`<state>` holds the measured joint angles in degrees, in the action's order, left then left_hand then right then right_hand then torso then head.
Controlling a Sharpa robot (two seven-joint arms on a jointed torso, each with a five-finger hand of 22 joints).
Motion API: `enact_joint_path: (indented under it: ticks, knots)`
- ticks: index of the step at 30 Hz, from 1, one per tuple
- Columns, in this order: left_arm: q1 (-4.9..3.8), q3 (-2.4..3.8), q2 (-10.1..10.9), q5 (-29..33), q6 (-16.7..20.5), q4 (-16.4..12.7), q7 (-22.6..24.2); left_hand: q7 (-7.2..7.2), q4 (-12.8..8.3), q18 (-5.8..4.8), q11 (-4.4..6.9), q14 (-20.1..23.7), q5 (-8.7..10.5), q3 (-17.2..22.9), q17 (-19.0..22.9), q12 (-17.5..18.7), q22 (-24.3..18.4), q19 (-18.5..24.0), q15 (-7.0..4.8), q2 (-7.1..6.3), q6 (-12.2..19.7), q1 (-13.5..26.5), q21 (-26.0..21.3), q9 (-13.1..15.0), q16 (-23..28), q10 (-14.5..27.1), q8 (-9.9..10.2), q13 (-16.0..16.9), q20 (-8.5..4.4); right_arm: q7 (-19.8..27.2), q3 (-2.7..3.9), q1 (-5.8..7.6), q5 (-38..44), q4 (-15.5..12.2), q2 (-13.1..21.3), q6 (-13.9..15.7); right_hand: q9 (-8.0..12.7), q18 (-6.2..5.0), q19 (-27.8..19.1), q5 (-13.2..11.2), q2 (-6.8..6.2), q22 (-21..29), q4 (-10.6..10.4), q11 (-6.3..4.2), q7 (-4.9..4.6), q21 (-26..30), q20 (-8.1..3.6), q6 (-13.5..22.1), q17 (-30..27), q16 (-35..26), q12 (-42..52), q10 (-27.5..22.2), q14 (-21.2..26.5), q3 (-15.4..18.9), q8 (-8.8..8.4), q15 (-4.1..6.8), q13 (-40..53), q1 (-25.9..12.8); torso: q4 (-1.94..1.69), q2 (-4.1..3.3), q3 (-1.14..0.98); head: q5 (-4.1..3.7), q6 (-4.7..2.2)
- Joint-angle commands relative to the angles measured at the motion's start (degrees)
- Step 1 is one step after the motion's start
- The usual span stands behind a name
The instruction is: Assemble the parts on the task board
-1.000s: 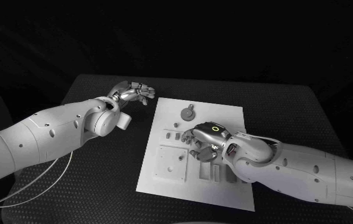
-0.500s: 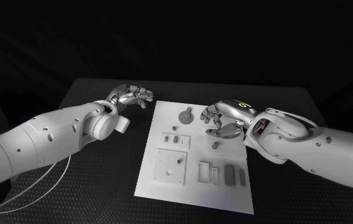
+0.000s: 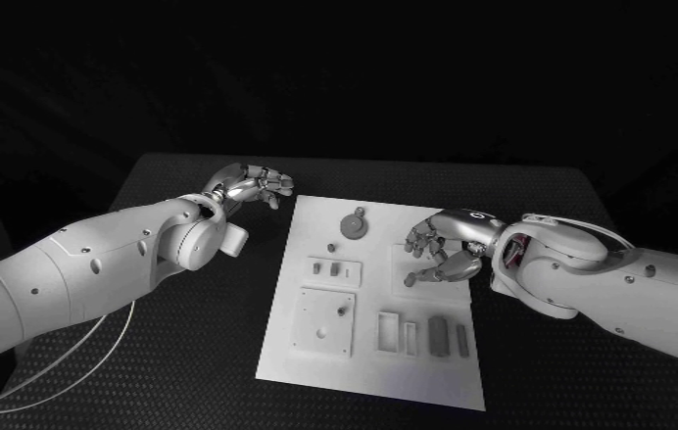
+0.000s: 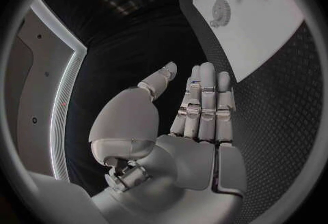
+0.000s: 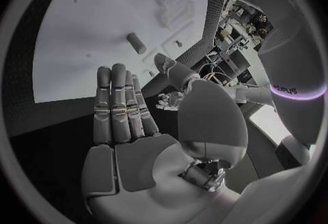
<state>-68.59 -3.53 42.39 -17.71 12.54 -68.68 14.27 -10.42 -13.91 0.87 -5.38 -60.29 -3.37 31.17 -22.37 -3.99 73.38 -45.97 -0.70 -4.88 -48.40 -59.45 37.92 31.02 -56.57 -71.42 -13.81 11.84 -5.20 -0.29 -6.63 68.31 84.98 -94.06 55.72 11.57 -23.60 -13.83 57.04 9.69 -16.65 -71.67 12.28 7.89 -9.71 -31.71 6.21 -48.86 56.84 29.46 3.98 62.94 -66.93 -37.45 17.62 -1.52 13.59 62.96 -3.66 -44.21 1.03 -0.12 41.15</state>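
Task board point(image 3: 370, 352) sits centre frame on the black counter point(image 3: 169, 371), long axis running top to bottom. Left robot hand point(image 3: 258, 183) hovers over the counter just off the board's upper left corner, fingers loosely curled, nothing in it; the left wrist view shows the fingers point(image 4: 205, 101) straight and together, thumb apart, palm empty. Right robot hand point(image 3: 441, 244) is above the board's right edge, mid frame right, fingers close together and pointing down, holding nothing; right wrist view confirms open palm point(image 5: 147, 172). Round toothed part point(image 3: 355, 223) with a tab lies flat near the board's top centre. Small peg point(image 3: 412, 279) lies on the board just below the right robot hand's fingertips; contact unclear. Two dark bars point(image 3: 450, 336) sit beside the empty trays lower right.
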Motion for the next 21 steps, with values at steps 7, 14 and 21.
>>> enact_joint_path:
  ticks: [7,14,21]
  knots:
    - [-0.02,0.03,-0.1,0.2,-0.4,0.1,0.6,-0.04,0.3,0.19,-0.06,-0.2,0.18,0.0,-0.1,-0.1,0.1,-0.4,0.01,-0.51,0.4,-0.1,-0.4,-0.1,0.3,0.3,-0.4,0.0,-1.13,-1.2,-0.59,-1.02,6.1,-0.1,-0.2,-2.5,-0.1,-1.18,-0.2,-0.8,-0.16,-0.4,-0.2,-0.5,0.73,-0.5,-0.36,-1.0,0.2,-0.3,0.7,1.2,-0.2,-0.3,0.86,0.36,0.1,0.4,-0.07,-0.07,-0.01,-0.1,0.07]
    - [-0.02,0.03,-0.1,0.2,-0.5,-0.1,0.6,-0.04,0.3,0.2,-0.06,-0.2,0.18,0.0,-0.1,-0.1,0.1,-0.4,0.01,-0.53,0.4,-0.1,-0.4,-0.1,0.3,0.3,-0.4,0.0,-1.13,-1.2,-0.75,-2.35,7.7,0.2,-1.3,-0.7,-0.2,-1.18,0.2,-3.3,-0.06,-0.5,-0.4,-0.83,1.16,-0.6,-0.46,-2.1,0.4,-0.3,1.0,2.2,-0.7,-1.7,1.51,0.66,0.2,1.4,-0.07,-0.07,0.09,0.0,0.23]
    - [-0.02,0.03,0.0,0.2,-0.5,-0.1,0.6,-0.05,0.3,0.19,-0.07,-0.2,0.18,0.0,-0.1,-0.1,0.1,-0.4,0.02,-0.53,0.4,-0.1,-0.4,-0.1,0.3,0.3,-0.4,0.0,-1.13,-1.7,-0.75,-2.79,9.1,0.7,-2.1,1.4,-0.3,-1.18,1.3,-6.8,0.03,-0.6,-1.7,-1.64,1.56,-1.0,-0.86,-3.9,0.7,-0.2,2.0,4.6,-1.7,-5.7,2.44,1.38,0.8,2.8,-0.08,-0.05,0.13,-0.05,0.31]
